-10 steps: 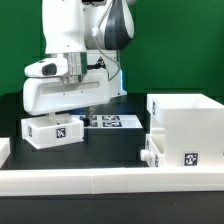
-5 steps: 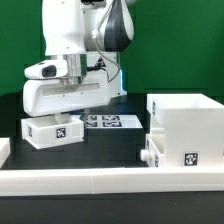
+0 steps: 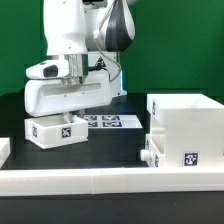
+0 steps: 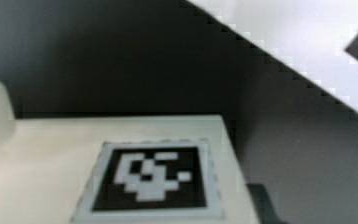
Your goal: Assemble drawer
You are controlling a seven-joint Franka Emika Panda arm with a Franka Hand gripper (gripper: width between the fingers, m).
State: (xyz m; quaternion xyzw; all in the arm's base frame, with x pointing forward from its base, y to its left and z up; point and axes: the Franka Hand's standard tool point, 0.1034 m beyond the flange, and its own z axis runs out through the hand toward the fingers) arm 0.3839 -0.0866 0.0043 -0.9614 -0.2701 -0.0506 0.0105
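Black table (image 3: 112, 146) with shell (image 3: 190, 122), tray (image 3: 55, 130), second tray (image 3: 152, 157), marker board (image 3: 108, 121), border rail (image 3: 90, 179).

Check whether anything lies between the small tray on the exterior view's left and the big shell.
Only the marker board lies flat on the table between the small tray and the shell. A second tray sits at the shell's side facing it. Nothing else visible stands in the way.

The tray tag (image 4: 153, 178) is blurred in the wrist view, and the shell (image 3: 188, 120) is cropped by the exterior view's right edge.
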